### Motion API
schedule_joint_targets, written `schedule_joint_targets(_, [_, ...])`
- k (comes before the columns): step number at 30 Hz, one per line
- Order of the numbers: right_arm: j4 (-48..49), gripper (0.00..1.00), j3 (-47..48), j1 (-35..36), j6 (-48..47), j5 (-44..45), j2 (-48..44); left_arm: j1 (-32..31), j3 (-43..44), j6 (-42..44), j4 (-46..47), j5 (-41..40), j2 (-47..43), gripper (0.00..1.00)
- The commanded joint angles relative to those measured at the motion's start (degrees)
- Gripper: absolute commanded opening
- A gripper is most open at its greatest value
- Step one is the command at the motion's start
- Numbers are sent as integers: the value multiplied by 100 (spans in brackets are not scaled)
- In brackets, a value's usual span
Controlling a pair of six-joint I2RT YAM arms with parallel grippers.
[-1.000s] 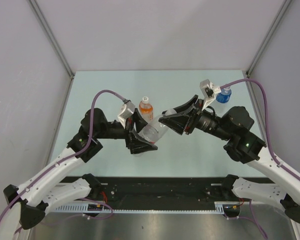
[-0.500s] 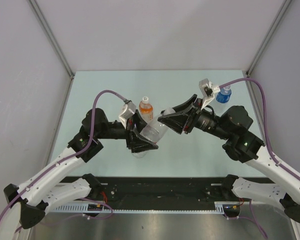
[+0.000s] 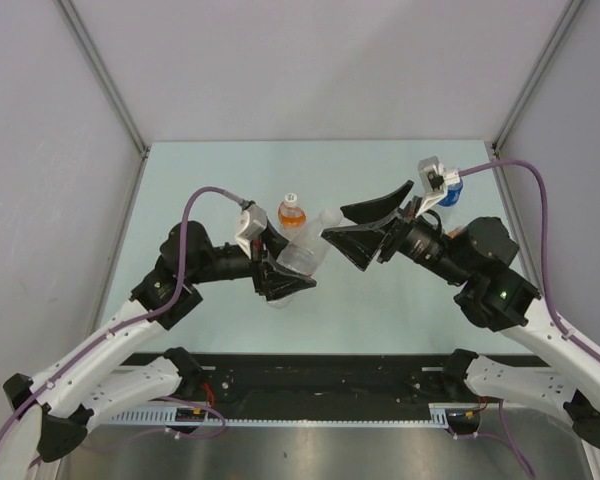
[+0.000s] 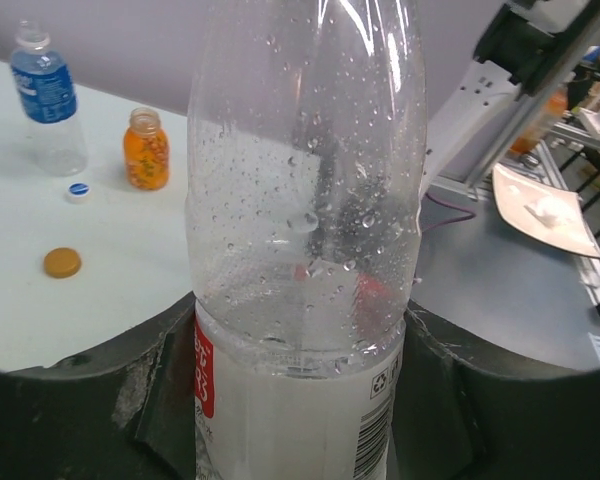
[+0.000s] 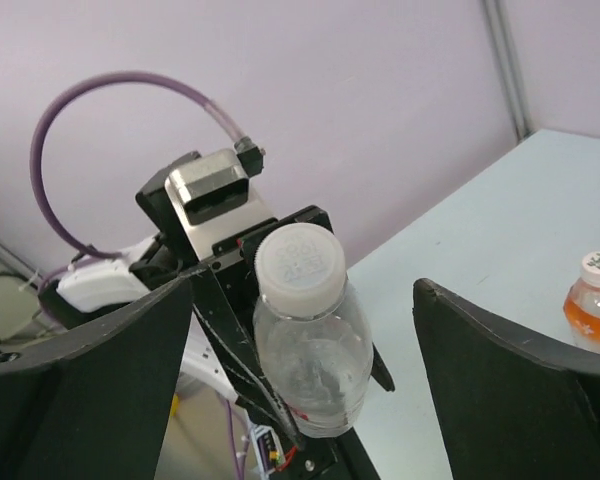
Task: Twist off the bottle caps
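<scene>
- Four bottles show across the views: a clear bottle (image 4: 300, 180) beaded with droplets, a capped orange drink bottle (image 3: 292, 215), a blue-labelled bottle (image 4: 43, 90), and a small orange bottle (image 4: 146, 150) whose neck looks bare.
- There are four caps. A white cap (image 5: 300, 262) sits on the clear bottle and a second white cap (image 3: 291, 198) on the capped orange drink bottle. An orange cap (image 4: 62, 262) and a blue-and-white cap (image 4: 77, 191) lie loose on the table (image 3: 180, 200).
- The left gripper (image 4: 298, 330) is clamped on the clear bottle's lower body, at the label, and holds it tilted above the table.
- The right gripper (image 5: 303, 290) has its jaws wide apart.
- The white cap faces the right gripper, centred in the gap between its fingers (image 5: 520, 380) and touching neither one.
- The two loose caps lie near the blue-labelled bottle, well apart from both grippers.
</scene>
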Motion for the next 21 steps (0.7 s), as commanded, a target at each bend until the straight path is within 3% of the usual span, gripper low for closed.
schedule_joint_targets(1, [-90, 96, 228, 26, -56, 784, -267, -15, 10, 423, -227, -725, -142, 0])
schedule_joint_targets(11, [-916, 93, 711, 351, 129, 2294, -153, -357, -297, 669, -262, -2790, -458, 0])
schedule_joint_targets(16, [-1286, 90, 1028, 887, 50, 3166, 225, -1069, -307, 1126, -385, -4475, -459, 0])
schedule_joint_targets(21, [-1435, 83, 1212, 1169, 137, 3544, 454, -1666, -342, 1363, -324, -5558, -423, 0])
